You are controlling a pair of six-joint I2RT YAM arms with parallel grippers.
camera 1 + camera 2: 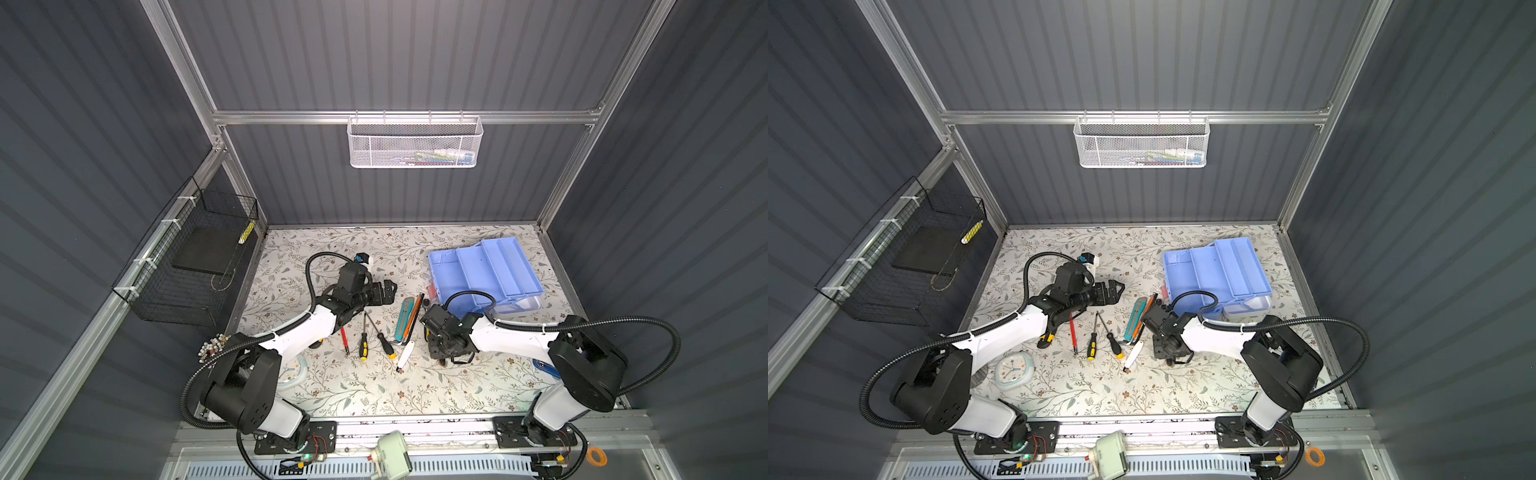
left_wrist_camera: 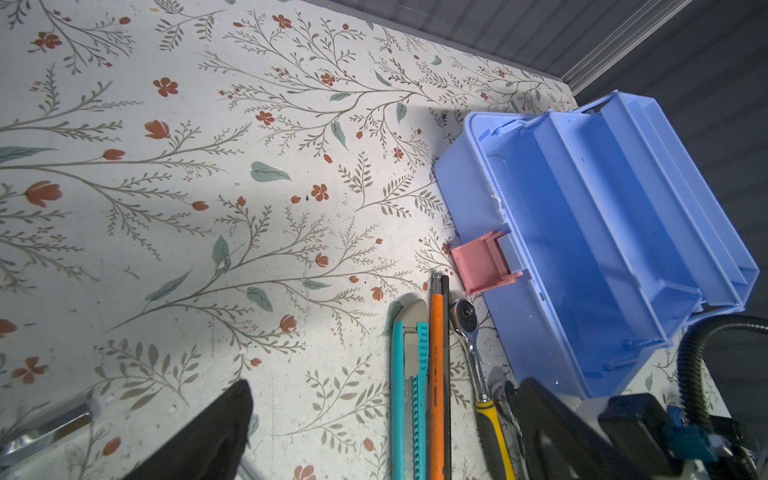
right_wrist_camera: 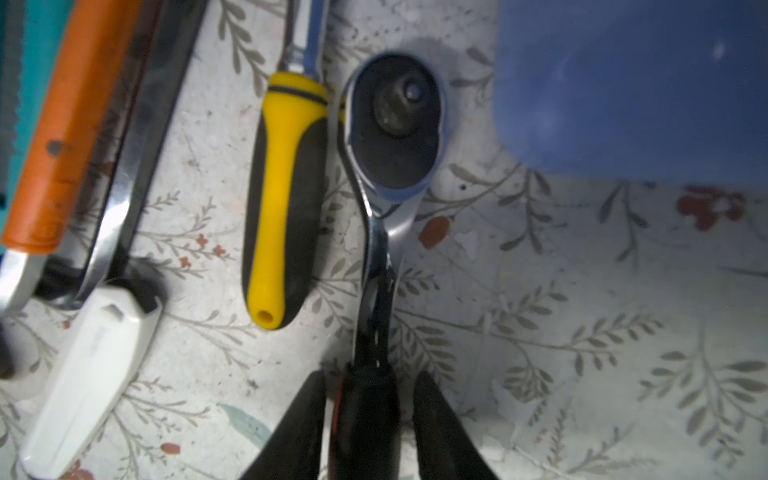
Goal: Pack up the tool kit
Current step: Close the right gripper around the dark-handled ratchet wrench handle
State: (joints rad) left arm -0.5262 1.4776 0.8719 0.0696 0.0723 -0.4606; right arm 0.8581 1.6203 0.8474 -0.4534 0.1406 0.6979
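Note:
The light blue tool box (image 1: 486, 270) (image 1: 1217, 270) (image 2: 582, 228) stands open at the back right, its pink latch (image 2: 482, 262) facing the tools. A teal knife (image 1: 405, 318) (image 2: 409, 374), an orange knife (image 2: 436, 374), a yellow-handled ratchet (image 3: 286, 187), two black-yellow screwdrivers (image 1: 363, 345), a red driver (image 1: 345, 338) and a white tool (image 3: 83, 374) lie on the mat. My right gripper (image 1: 444, 351) (image 1: 1167, 349) (image 3: 368, 399) straddles the black handle of a chrome ratchet (image 3: 395, 124), with thin gaps on both sides. My left gripper (image 1: 384, 291) (image 1: 1113, 291) (image 2: 384, 386) hangs wide open and empty.
A white mesh basket (image 1: 413, 143) hangs on the back rail. A black wire basket (image 1: 187, 266) hangs on the left wall. A round clock (image 1: 1013, 370) lies under the left arm. A small blue and white object (image 1: 364, 259) sits behind the left wrist.

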